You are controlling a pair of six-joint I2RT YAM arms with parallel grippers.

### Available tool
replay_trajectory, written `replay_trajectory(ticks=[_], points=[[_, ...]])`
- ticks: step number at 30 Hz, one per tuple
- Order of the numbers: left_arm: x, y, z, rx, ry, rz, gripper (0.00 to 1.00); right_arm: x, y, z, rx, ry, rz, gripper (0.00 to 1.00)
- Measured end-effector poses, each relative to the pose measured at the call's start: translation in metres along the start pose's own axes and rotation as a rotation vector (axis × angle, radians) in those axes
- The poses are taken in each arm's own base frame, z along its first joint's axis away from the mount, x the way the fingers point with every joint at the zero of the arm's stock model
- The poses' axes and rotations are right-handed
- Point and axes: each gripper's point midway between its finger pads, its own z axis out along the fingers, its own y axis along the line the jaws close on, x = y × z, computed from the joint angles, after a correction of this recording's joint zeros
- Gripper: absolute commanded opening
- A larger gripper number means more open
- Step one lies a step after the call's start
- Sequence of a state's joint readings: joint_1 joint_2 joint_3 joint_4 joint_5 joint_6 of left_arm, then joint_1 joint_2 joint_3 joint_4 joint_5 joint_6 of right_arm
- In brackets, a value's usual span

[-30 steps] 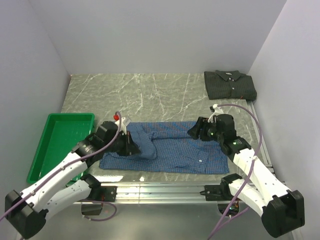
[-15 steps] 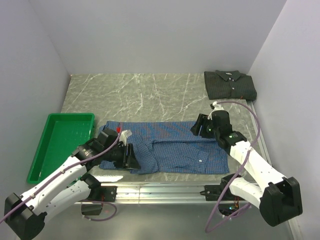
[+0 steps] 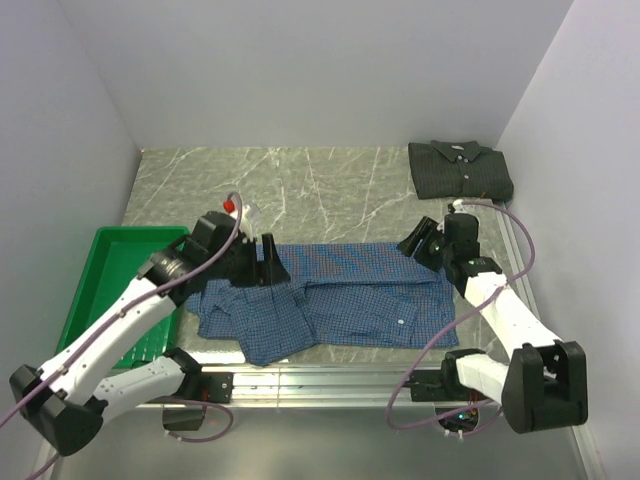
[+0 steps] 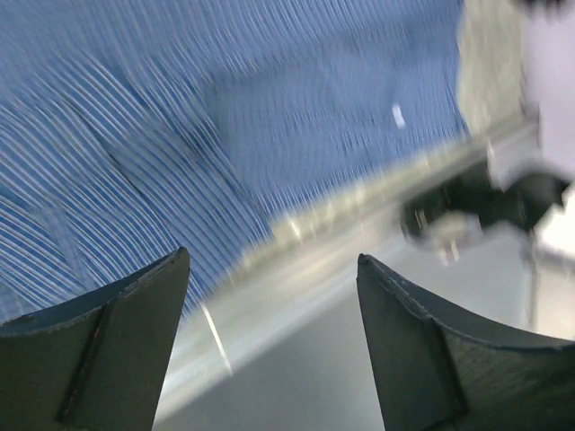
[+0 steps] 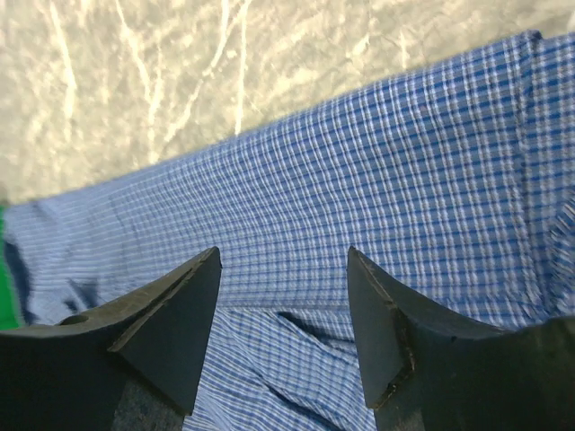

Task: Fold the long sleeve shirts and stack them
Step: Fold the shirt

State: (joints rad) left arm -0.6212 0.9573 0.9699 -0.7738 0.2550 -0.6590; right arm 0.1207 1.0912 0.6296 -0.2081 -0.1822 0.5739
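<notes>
Now the left fingers (image 4: 108, 350) are spread wide and hold nothing. Their camera picture is blurry. Under them is the blue shirt (image 4: 135, 117), and past its edge runs a gray metal rail (image 4: 341, 224) at the near side of the counter. From above, these fingers hang over the left part of the blue shirt (image 3: 350, 300), near its far edge.

The right fingers (image 5: 153, 332) are spread wide too, with nothing between them. They hang just over the blue shirt (image 5: 404, 180), close to its far edge, and the bare counter (image 5: 135, 72) shows beyond it. From above, they are at the far right corner of that shirt.

The blue shirt lies flat on the near part of the counter (image 3: 300, 180), between the two arms. Its right side looks smooth. Its left side is rumpled, and one corner hangs down toward the near edge.

The dark shirt (image 3: 460, 170) is folded and sits in the far right corner of the counter, well apart from the blue one.

A green tray (image 3: 120, 265) sits on the left, just beside the blue shirt. The left arm (image 3: 120, 325) reaches across its near corner.
</notes>
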Motion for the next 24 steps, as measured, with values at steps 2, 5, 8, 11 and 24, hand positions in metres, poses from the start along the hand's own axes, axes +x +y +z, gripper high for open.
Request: replay_trajectory(ticks=[2,5,8,11,24], points=[[-0.024,0.011,0.008,-0.067,-0.073,-0.02,0.77,-0.002,0.002,0.005,-0.023,0.01,0.033,0.64],[-0.053,0.042,0.023,-0.175,-0.14,-0.088,0.75,-0.002,0.004,0.013,-0.044,0.027,0.072,0.62],[-0.082,0.086,0.039,-0.268,-0.212,-0.185,0.74,-0.003,0.002,0.024,-0.053,0.04,0.128,0.6],[-0.099,0.135,0.056,-0.349,-0.258,-0.306,0.74,-0.007,-0.005,0.036,-0.053,0.04,0.196,0.6],[-0.091,0.245,0.111,-0.477,-0.221,-0.628,0.71,0.005,-0.058,0.078,0.021,0.095,0.43,0.58]])
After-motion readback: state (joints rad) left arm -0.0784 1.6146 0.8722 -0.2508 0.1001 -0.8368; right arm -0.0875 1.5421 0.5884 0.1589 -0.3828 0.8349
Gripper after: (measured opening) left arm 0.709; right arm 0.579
